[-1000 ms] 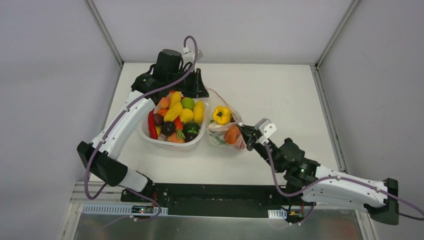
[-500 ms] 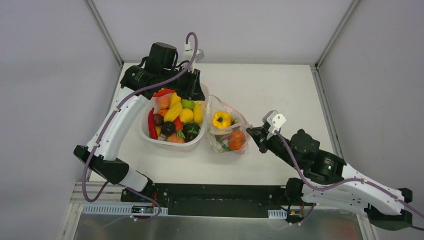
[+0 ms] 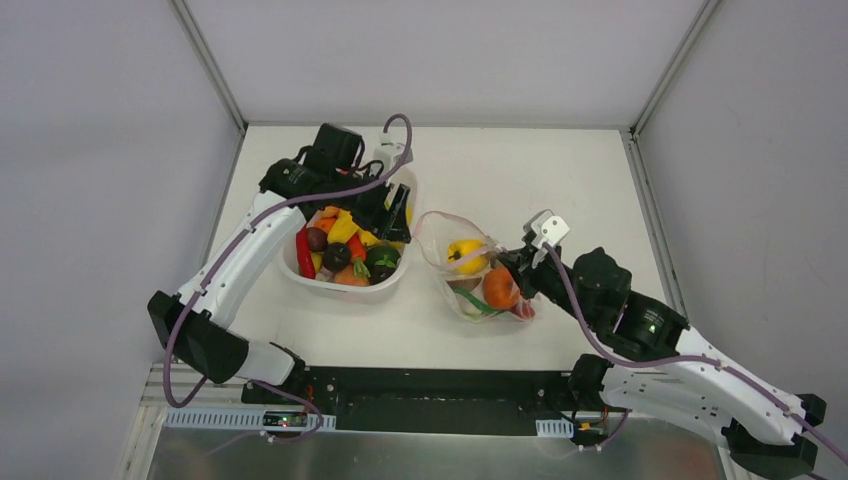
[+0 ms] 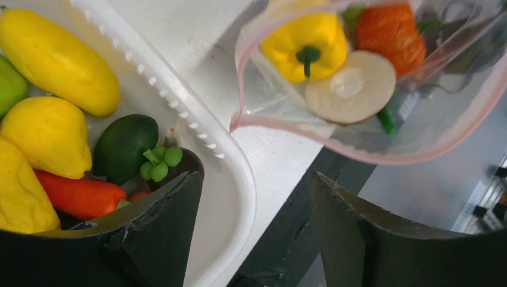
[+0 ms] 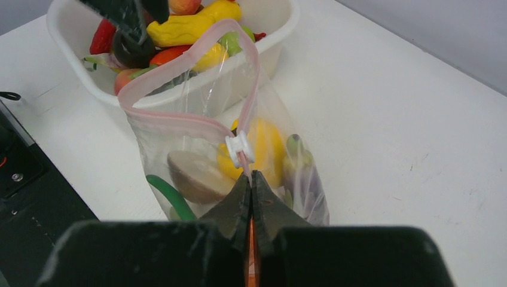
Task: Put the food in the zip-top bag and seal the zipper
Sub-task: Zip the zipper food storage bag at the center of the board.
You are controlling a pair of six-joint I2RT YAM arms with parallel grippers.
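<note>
Well, zip-top bag [image 3: 478, 283] stands mouth-open just right of the white tub [image 3: 340, 291], right gripper [image 3: 511, 268] pinching it.
Clear and crinkly, it holds a yellow pepper [image 3: 465, 252], an orange fruit [image 3: 500, 288] and a pale mushroom slice [image 4: 351, 86]; the pink zipper [image 5: 173, 119] loops wide. Bare table [image 3: 560, 180] lies beyond and to its right, the near edge close. Right arm reaches in low, jaws pressed together on the bag's edge under the slider [image 5: 240, 149]; left gripper [image 3: 396, 206] hovers at the tub's right rim, fingers [image 4: 161, 227] spread.
</note>
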